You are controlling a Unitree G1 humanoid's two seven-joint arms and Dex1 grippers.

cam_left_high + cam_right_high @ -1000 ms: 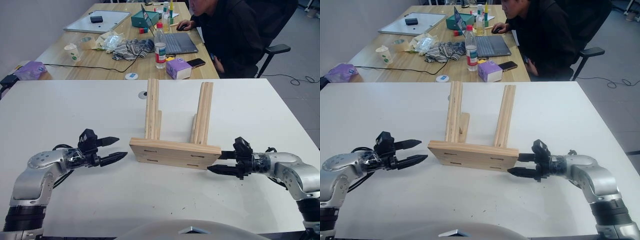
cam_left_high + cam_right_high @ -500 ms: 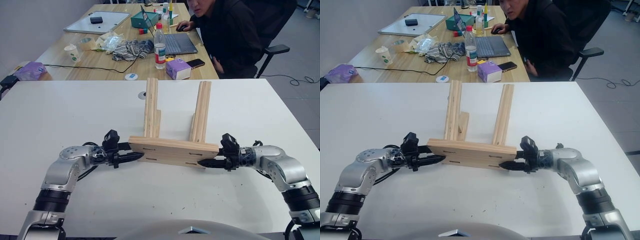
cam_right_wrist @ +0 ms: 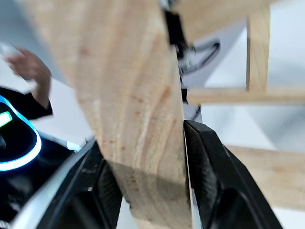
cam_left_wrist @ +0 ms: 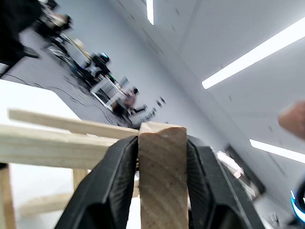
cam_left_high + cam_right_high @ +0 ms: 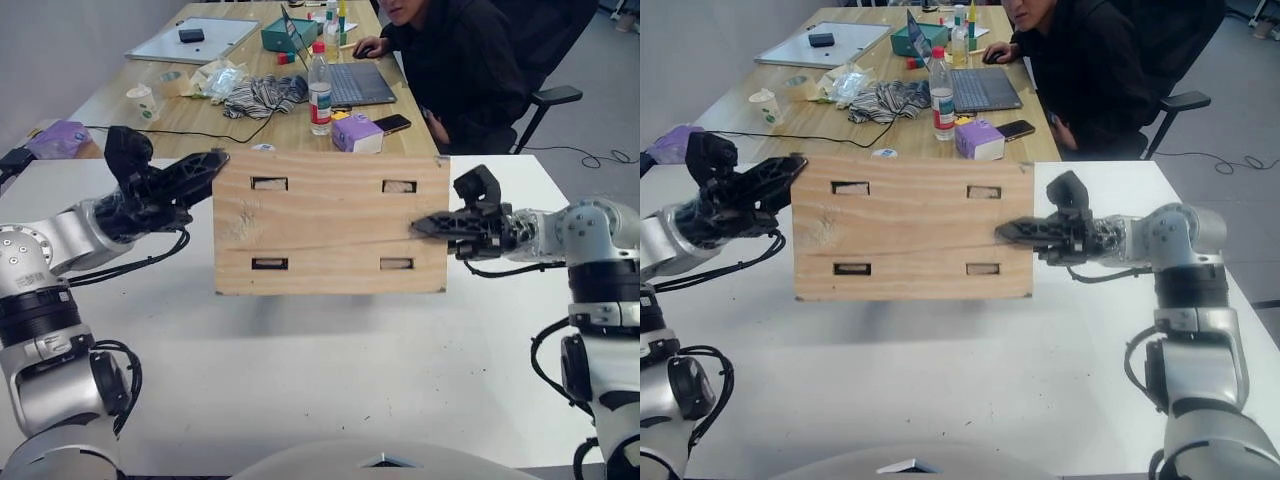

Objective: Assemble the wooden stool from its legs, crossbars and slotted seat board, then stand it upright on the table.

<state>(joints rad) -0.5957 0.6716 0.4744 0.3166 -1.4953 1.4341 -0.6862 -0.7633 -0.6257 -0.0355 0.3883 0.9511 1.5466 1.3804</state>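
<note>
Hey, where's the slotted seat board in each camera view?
Left eye: seat board at centre, face-on.
Right eye: centre-left, face-on.
Left wrist: its edge inside the left gripper.
Right wrist: its edge inside the right gripper.
Shared landmark: the grippers pinching its side edges.

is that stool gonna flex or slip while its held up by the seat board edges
Probably stiff: the seat board looks like thick solid wood, flat between both grips. It may slip or pivot, since the left gripper and right gripper pinch only its smooth side edges. Likely back-heavy, with the legs hanging off one face.
</note>
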